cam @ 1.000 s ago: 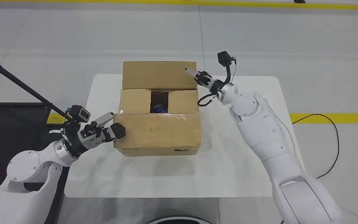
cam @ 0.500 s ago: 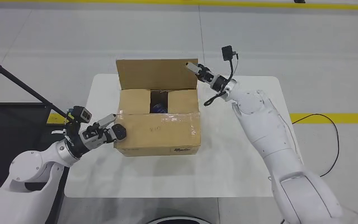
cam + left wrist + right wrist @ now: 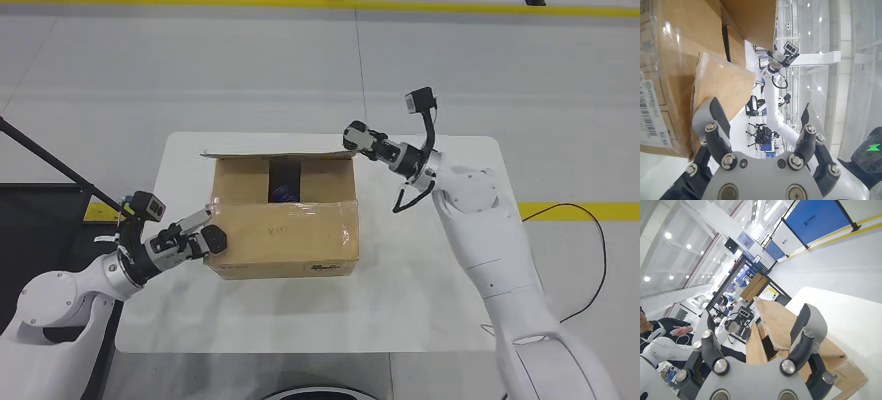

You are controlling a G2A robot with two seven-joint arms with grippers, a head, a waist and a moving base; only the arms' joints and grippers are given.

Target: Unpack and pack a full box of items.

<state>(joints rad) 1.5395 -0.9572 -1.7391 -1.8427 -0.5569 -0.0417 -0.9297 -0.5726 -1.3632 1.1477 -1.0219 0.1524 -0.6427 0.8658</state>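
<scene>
A brown cardboard box [image 3: 285,225] is set at the middle of the white table [image 3: 420,300], its long side running left to right. Its far flap [image 3: 275,154] is raised on edge. The flap's right corner is met by the right gripper [image 3: 352,135], while the left gripper [image 3: 205,235] is placed at the near left corner. Both are held spread. In the right wrist view, flap edges are seen between the fingers. From above, a dark item [image 3: 285,185] is seen in the gap between the inner flaps.

White arms [image 3: 480,240], black cables [image 3: 780,87], grey screw-studded left gripper [image 3: 761,102] with black pads [image 3: 719,115]
</scene>
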